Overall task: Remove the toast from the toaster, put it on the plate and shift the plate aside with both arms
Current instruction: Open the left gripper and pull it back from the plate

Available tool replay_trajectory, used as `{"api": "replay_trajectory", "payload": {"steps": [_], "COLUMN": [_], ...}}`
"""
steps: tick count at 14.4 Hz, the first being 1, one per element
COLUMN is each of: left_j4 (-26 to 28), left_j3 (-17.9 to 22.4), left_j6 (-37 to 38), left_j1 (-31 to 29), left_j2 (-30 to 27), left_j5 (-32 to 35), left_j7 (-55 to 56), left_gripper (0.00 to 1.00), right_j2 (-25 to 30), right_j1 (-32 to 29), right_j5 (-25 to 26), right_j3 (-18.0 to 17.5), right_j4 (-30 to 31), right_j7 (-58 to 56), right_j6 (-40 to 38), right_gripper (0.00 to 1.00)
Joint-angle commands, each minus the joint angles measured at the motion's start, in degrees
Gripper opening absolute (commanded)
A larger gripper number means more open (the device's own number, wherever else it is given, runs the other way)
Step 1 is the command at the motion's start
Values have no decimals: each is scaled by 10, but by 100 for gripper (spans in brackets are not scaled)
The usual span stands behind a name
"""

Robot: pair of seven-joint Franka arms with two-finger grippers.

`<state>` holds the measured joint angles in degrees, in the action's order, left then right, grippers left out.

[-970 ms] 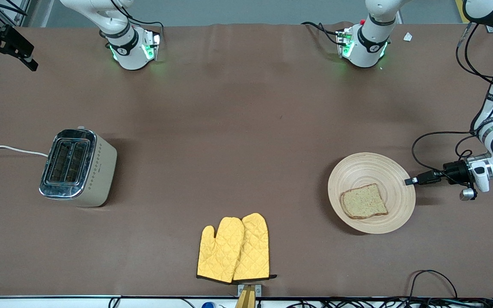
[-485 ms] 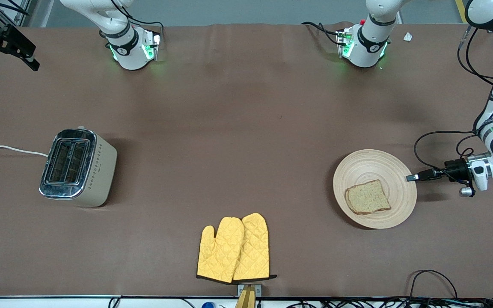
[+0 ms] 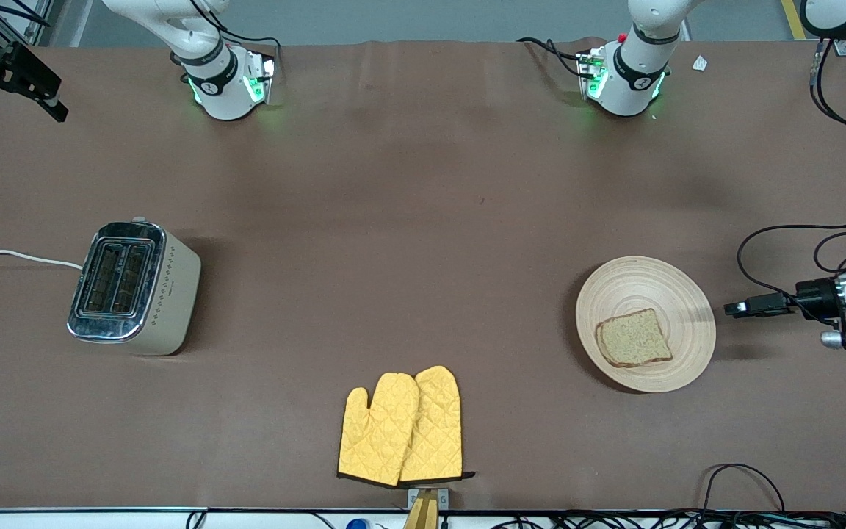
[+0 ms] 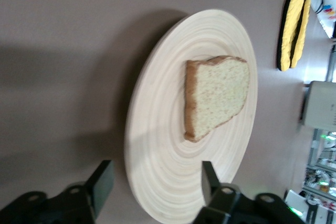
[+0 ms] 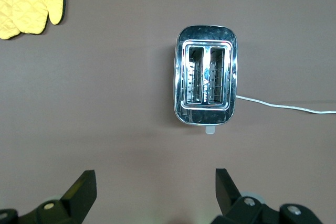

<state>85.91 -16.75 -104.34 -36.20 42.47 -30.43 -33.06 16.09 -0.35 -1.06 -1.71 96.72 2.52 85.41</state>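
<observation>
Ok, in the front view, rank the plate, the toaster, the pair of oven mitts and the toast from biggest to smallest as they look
1. plate
2. and 3. toaster and pair of oven mitts: too alike to rank
4. toast, clearly smallest

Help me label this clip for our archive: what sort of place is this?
Most likely a robotics lab staged as a kitchen. Two robot arms are bolted to a brown-covered table set with a toaster, oven mitts, and toast on a wooden plate.
</observation>
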Motion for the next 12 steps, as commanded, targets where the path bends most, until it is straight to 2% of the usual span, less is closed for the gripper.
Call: {"api": "replay_trajectory", "payload": {"steps": [1, 4, 9, 12], "left_j4": [-59, -109, -110, -110], "left_j3": [-41, -84, -88, -89], "left_j6": [64, 121, 122, 142], "left_j1": [9, 20, 114, 141], "left_j2": [-37, -71, -190, -236], "left_j5": [74, 109, 196, 230], "left_j7": [98, 192, 344, 362], "left_gripper": [100, 100, 100, 100], "right_j2": [-3, -4, -4, -5], "right_j1": [4, 3, 3, 3], "right_j5": [7, 6, 6, 4], "right_j3": [2, 2, 2, 2], "right_j4": [-5, -4, -5, -6], "right_j7": [5, 5, 6, 6], "right_j6": [-2, -3, -1, 0], "right_gripper": [100, 100, 100, 100]}}
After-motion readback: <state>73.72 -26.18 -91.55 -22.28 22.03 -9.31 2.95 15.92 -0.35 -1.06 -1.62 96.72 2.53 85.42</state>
